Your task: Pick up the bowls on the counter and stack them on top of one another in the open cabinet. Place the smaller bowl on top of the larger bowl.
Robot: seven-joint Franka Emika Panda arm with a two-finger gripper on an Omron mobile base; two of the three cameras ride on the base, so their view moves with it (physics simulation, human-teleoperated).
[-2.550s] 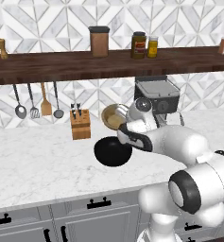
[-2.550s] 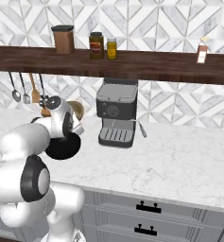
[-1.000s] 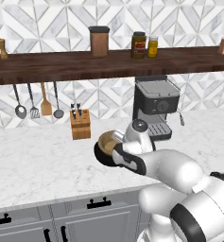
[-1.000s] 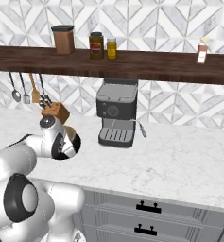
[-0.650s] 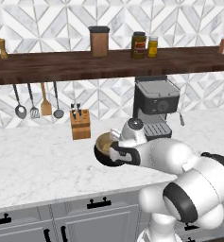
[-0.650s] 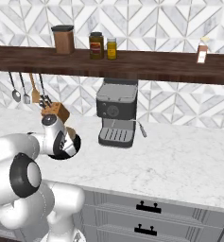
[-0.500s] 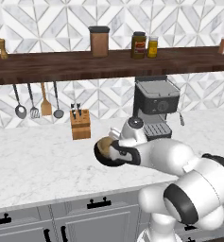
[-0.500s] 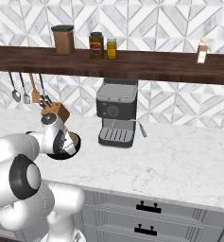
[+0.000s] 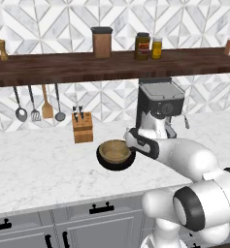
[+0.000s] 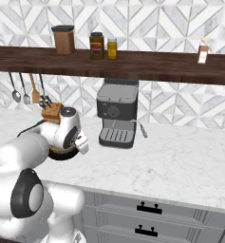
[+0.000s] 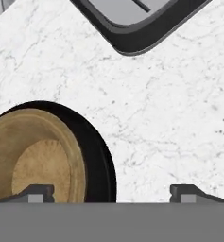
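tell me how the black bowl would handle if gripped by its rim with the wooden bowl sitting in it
The black bowl looks stiff and glossy, so probably slippery. The wooden bowl nests loose inside, so tilting may shift it. The rounded underside could rock on the counter.

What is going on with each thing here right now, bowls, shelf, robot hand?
Small tan wooden bowl: nested inside the black bowl, upright.
Wide glossy black bowl: resting on the white marble counter.
Dark brown wooden wall shelf: holds jars, no bowls yet.
Gripper: open, straddling the bowls' rims.
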